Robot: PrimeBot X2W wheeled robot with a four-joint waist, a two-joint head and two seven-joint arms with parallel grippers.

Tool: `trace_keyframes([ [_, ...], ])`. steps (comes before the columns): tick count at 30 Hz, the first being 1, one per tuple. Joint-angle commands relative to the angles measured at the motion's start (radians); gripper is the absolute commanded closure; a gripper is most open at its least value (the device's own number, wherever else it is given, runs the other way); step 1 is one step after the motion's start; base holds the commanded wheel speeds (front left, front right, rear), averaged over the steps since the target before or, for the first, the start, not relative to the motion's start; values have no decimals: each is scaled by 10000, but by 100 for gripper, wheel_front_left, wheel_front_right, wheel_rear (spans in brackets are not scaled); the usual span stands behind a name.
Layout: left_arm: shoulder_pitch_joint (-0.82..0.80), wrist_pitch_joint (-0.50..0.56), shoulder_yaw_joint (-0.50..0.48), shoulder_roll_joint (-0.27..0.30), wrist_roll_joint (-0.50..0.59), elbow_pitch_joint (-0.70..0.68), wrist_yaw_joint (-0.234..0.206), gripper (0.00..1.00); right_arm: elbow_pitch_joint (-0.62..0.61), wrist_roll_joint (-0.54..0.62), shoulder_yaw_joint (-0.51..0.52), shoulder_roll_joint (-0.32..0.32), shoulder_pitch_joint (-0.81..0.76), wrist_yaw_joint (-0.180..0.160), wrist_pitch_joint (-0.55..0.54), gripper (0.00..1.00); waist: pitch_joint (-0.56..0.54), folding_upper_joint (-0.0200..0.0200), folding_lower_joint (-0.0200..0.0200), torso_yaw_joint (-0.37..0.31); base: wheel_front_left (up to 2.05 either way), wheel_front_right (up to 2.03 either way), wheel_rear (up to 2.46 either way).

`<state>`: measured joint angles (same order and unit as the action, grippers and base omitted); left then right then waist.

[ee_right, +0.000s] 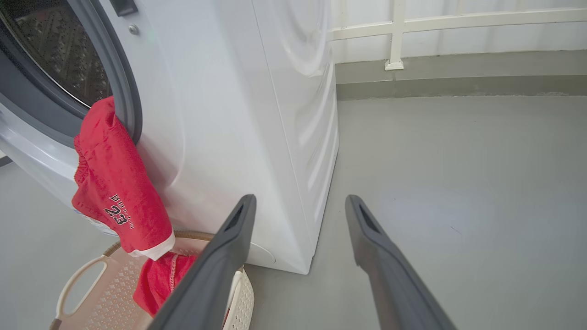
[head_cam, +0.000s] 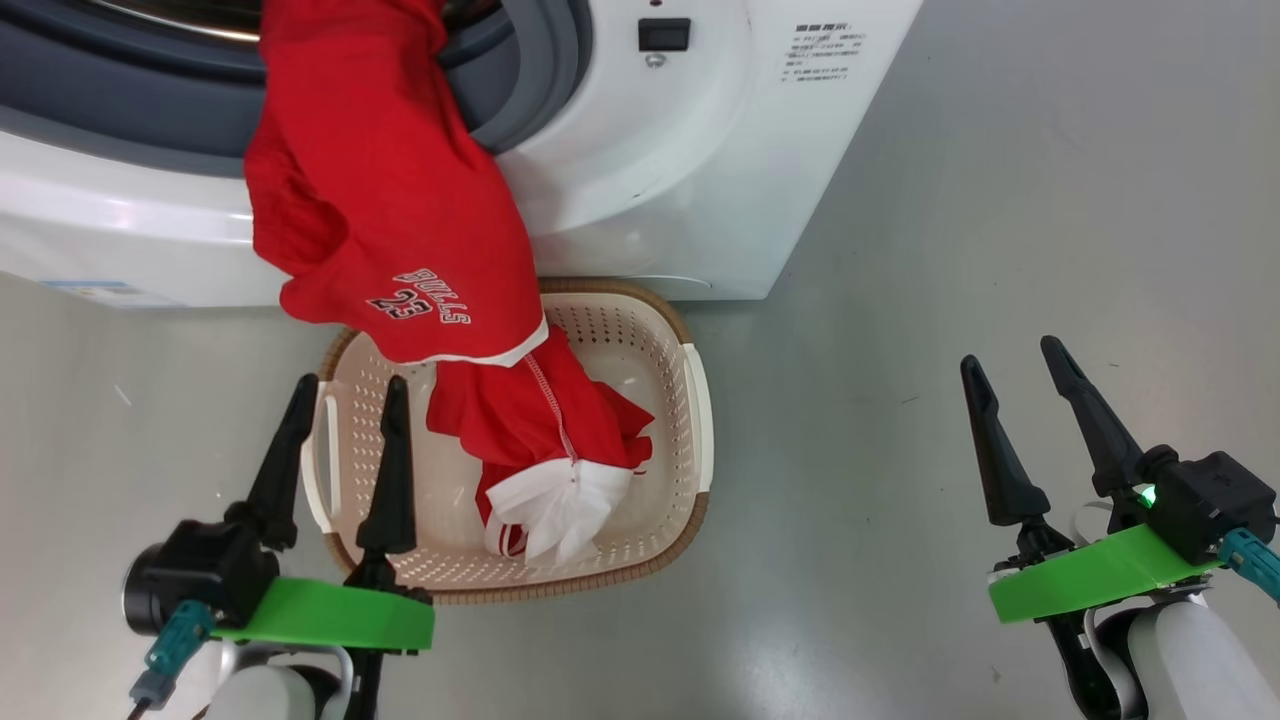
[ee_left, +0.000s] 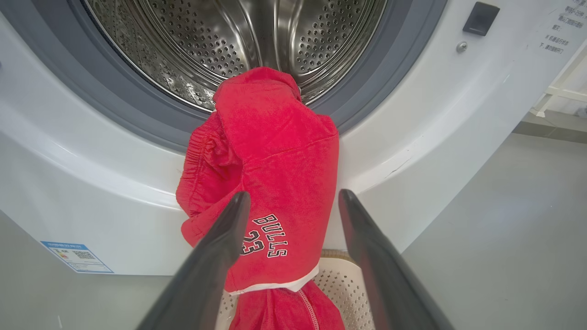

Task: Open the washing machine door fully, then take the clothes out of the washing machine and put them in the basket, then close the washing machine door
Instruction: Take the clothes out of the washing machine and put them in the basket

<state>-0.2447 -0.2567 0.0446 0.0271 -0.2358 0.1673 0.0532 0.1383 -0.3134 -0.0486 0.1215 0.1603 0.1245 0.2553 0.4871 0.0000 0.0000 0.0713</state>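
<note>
Grey floor (head_cam: 900, 300) lies under the whole scene. Red "Bulls 23" shorts (head_cam: 390, 200) hang out of the washing machine (head_cam: 700, 180), draped from the steel drum (ee_left: 238, 36) over the grey gasket (ee_left: 137, 123) and down the white front. Their white hem ends just above the basket (head_cam: 695, 400). A second red garment (head_cam: 540, 420) with a white cuff lies inside the basket, which sits on the floor against the machine's base. The left gripper (head_cam: 353, 381) hovers by the basket's left rim, fingers spread and empty. The right gripper (head_cam: 1009, 352), also released, hangs well apart over bare floor.
</note>
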Motion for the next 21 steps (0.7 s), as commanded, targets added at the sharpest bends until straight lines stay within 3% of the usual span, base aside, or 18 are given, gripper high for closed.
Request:
trace_keyframes([
  [1,-44,-51,-274,231,42,-181,46,0,-252,-18,-221,47,-225,62,65,0,25,0,0,12,0,0,0],
  [15,-3214,-16,-146,688,328,1636,539,0,-213,-17,-288,78,27,62,65,0,264,0,0,64,0,0,0],
  [21,-5098,664,256,947,389,2812,631,0,-196,-20,-327,36,146,62,65,0,341,0,0,-41,0,0,0],
])
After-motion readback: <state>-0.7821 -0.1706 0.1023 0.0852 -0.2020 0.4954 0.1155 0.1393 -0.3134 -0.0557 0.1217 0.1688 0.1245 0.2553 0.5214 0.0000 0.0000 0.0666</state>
